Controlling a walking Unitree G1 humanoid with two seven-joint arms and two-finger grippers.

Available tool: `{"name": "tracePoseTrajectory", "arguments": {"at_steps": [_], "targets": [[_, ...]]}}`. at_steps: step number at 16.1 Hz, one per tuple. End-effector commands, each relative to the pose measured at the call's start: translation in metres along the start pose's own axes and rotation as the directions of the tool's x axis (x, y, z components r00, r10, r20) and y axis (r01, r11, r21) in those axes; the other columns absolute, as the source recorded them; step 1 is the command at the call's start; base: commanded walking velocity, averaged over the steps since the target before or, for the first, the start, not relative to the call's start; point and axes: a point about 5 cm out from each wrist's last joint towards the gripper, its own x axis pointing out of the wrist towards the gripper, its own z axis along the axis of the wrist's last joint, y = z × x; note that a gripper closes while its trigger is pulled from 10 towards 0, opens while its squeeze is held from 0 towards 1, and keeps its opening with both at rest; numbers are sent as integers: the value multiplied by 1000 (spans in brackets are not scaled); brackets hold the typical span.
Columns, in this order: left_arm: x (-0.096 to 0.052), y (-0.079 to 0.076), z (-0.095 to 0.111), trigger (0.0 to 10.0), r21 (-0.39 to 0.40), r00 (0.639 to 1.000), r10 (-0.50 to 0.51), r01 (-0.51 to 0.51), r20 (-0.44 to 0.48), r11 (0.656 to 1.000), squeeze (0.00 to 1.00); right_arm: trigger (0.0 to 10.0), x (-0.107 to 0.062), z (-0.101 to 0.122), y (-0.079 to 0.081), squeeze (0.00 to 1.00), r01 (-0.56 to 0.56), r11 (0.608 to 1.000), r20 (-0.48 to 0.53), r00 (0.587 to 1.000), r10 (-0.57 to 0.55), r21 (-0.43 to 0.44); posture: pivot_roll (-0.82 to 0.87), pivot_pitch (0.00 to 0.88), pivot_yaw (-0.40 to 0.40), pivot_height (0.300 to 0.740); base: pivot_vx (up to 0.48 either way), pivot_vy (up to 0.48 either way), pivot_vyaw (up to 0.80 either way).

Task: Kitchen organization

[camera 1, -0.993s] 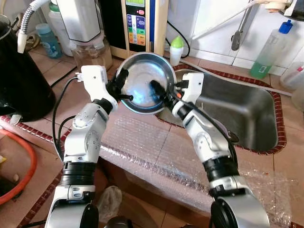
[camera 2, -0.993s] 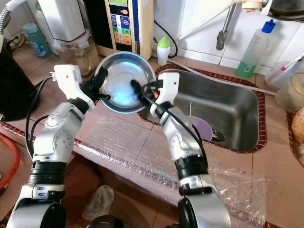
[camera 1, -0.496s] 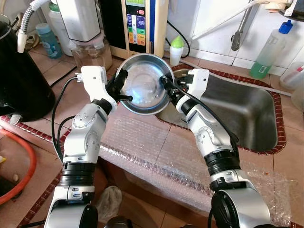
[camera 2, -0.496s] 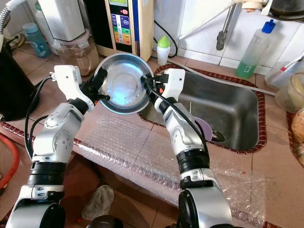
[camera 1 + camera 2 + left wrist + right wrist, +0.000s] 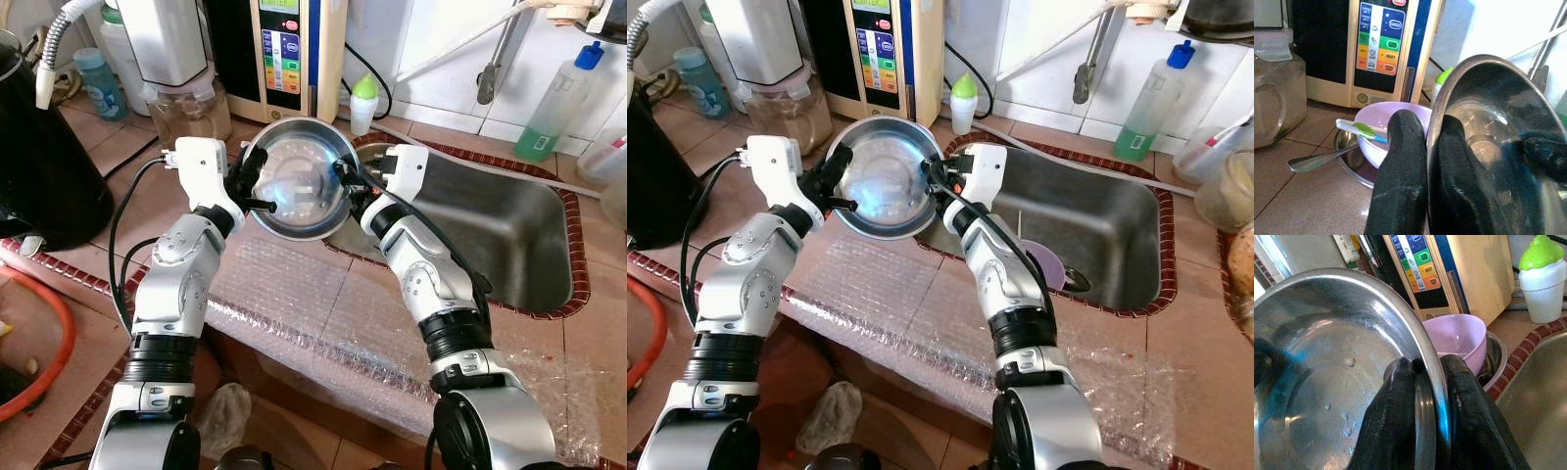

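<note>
A shiny steel bowl is held tilted in the air over the counter, just left of the sink, with its hollow facing me. My left gripper is shut on its left rim; in the left wrist view the fingers pinch the bowl's edge. My right gripper is shut on the opposite rim, and its fingertips clamp the bowl's wall. Behind and below the steel bowl sits a lilac bowl with a utensil in it, nested in a small steel dish.
The steel sink lies to the right with a purple dish inside. Bubble wrap covers the counter's front. A water purifier, a glass jar, a black kettle and a green-capped bottle stand behind.
My right gripper has moved from the middle of the bowl's hollow to its right rim and shut on it. The bowl has shifted slightly toward me; the left gripper kept its hold.
</note>
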Motion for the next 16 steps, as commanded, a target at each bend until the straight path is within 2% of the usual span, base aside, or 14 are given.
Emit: {"name": "tracePoseTrajectory", "arguments": {"at_steps": [1,6,9,11,13,14,15,16], "targets": [[2,-6,14,10000,14,997,-51,50,63,999,1000,0,-1,3,-14,0,81,996,0,997,-81,29,-8,0,2,740,0,0,0],[2,-5,16,10000,42,997,-45,42,70,998,1000,0,0,8,-19,0,122,990,24,992,-124,65,-6,0,3,740,0,0,0],[1,-3,18,10000,60,996,-45,40,76,997,1000,0,2,26,-26,0,174,978,107,977,-186,116,-3,0,7,740,0,0,0],[-1,0,18,10000,58,997,-28,24,78,998,1000,0,1,50,-37,0,242,961,223,937,-267,135,-3,0,7,740,0,0,0],[-3,3,13,10000,72,998,5,-9,56,997,1000,0,-7,66,-61,0,376,920,274,878,-393,113,2,0,6,740,0,0,0],[-4,5,10,10000,82,999,21,-25,47,996,1000,0,-11,68,-71,0,430,898,278,856,-437,87,2,0,6,740,0,0,0],[-5,6,9,10000,87,999,26,-29,43,996,1000,0,-12,69,-73,0,442,893,281,849,-448,85,2,0,6,740,0,0,0],[-8,9,4,10000,90,999,43,-46,28,995,1000,0,-19,71,-86,0,514,856,280,816,-506,49,11,0,2,740,0,0,0]]}}
